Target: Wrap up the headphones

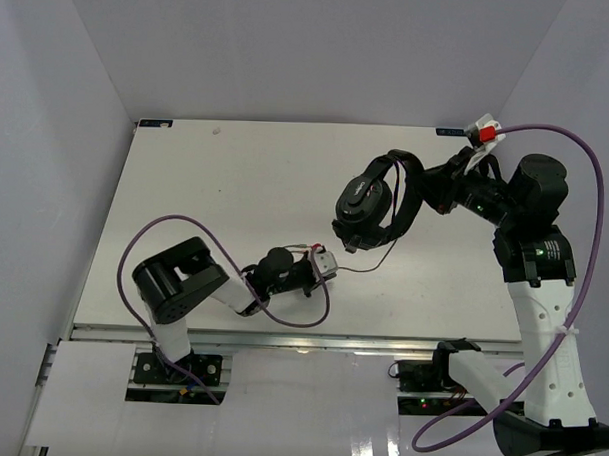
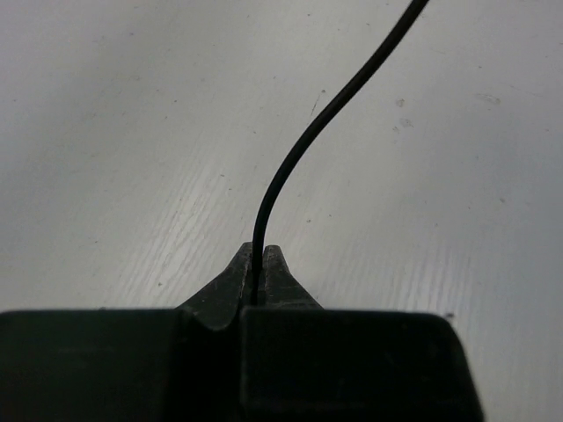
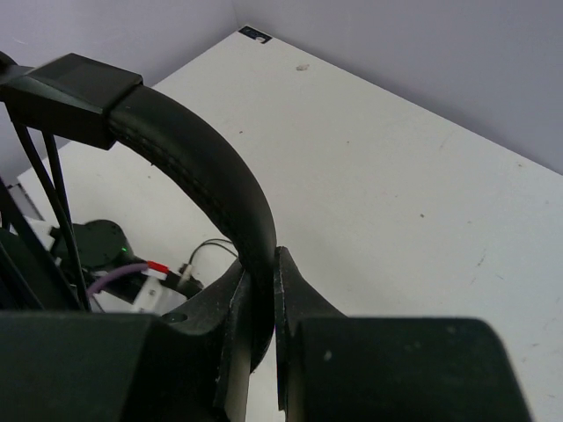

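Wrist views: left gripper (image 2: 257,264) pinches cord (image 2: 299,149), right gripper (image 3: 259,290) clamps headband (image 3: 202,158); winding step starting, next needs cord looped round headphones (image 1: 370,205), kept taut

robot lab, walled white table (image 1: 236,186)

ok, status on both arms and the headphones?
Left end effector shut on cord. Right end effector shut on headband, headphones off the table. Nothing in the way.

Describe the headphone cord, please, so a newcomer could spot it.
Over the white table, the right gripper holds the headphones by the headband. The cord runs from them to the shut left gripper; it is thin and black, unlike the thick purple cables.
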